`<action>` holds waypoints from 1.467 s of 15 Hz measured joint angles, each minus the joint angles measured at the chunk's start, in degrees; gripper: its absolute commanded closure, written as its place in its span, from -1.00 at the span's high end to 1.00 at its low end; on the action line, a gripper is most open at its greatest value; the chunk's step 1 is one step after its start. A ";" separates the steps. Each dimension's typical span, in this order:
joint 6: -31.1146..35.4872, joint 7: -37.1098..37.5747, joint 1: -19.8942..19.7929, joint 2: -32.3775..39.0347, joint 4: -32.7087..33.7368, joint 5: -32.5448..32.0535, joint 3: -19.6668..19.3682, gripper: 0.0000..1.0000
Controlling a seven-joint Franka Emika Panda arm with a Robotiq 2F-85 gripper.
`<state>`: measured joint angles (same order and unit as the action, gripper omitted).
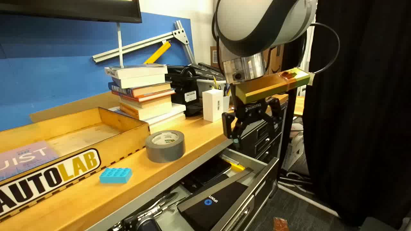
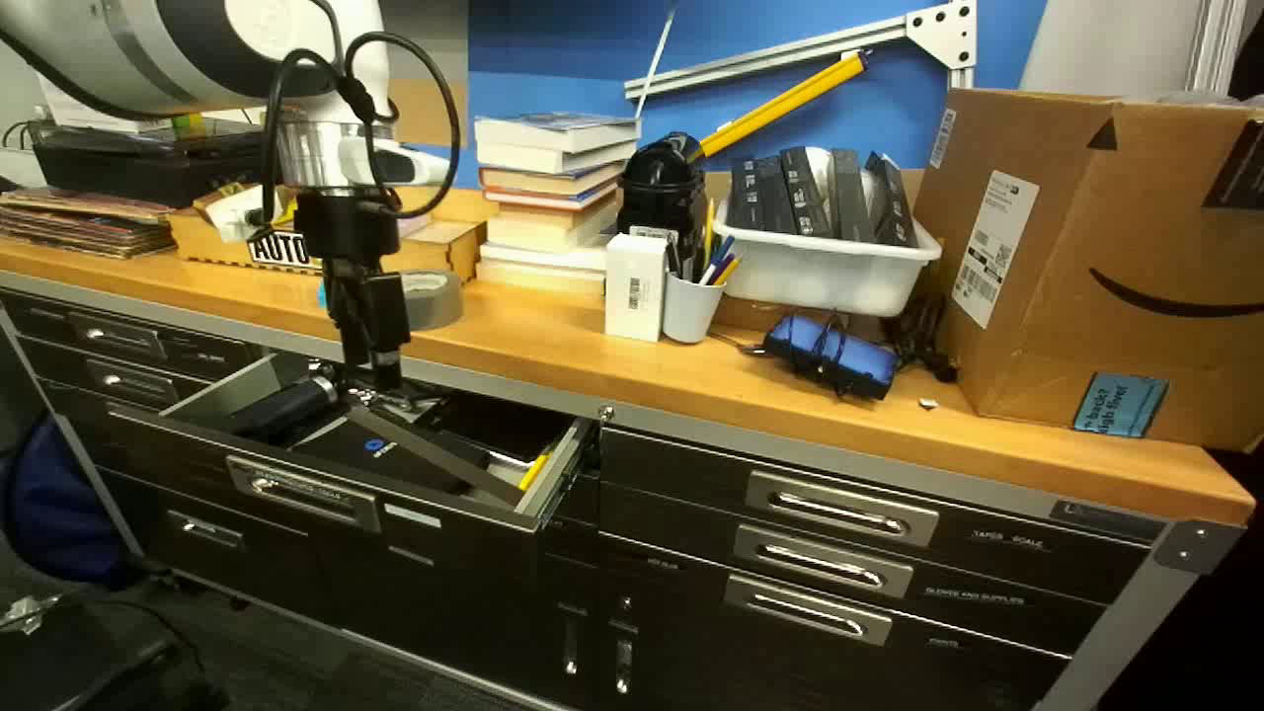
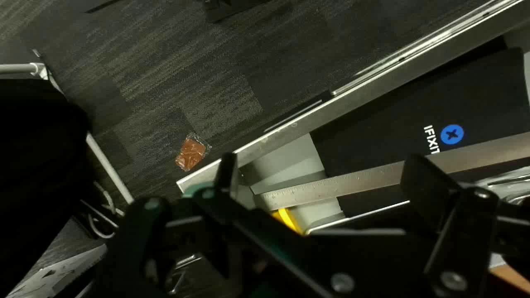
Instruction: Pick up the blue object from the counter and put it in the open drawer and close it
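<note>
A blue toy brick (image 1: 115, 175) lies on the wooden counter (image 1: 196, 134) in front of the AUTOLAB box. In an exterior view only a sliver of the blue brick (image 2: 322, 294) shows behind the gripper. The drawer (image 1: 257, 189) is pulled open below the counter; its front also shows in an exterior view (image 2: 444, 523), and its rim in the wrist view (image 3: 298, 126). My gripper (image 1: 253, 139) is open and empty, pointing down above the open drawer, away from the brick. In the wrist view its fingers (image 3: 325, 176) are spread wide with the drawer below.
Grey tape roll (image 1: 165, 146) stands between the brick and gripper. The wooden box (image 1: 128, 141), book stack (image 1: 146, 93) and white carton (image 1: 212, 105) stand on the counter. The drawer holds a black iFixit case (image 1: 208, 202), a metal ruler (image 3: 339, 186) and tools.
</note>
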<state>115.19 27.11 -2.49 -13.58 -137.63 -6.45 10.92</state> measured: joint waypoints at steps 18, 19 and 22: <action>5.05 -4.03 4.98 5.16 5.02 0.42 0.22 1.00; 5.35 -5.40 6.55 6.80 6.61 0.79 0.60 1.00; 5.34 -9.28 10.86 11.12 10.83 1.16 2.23 1.00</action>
<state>120.53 17.84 8.37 -2.46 -126.81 -5.29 13.16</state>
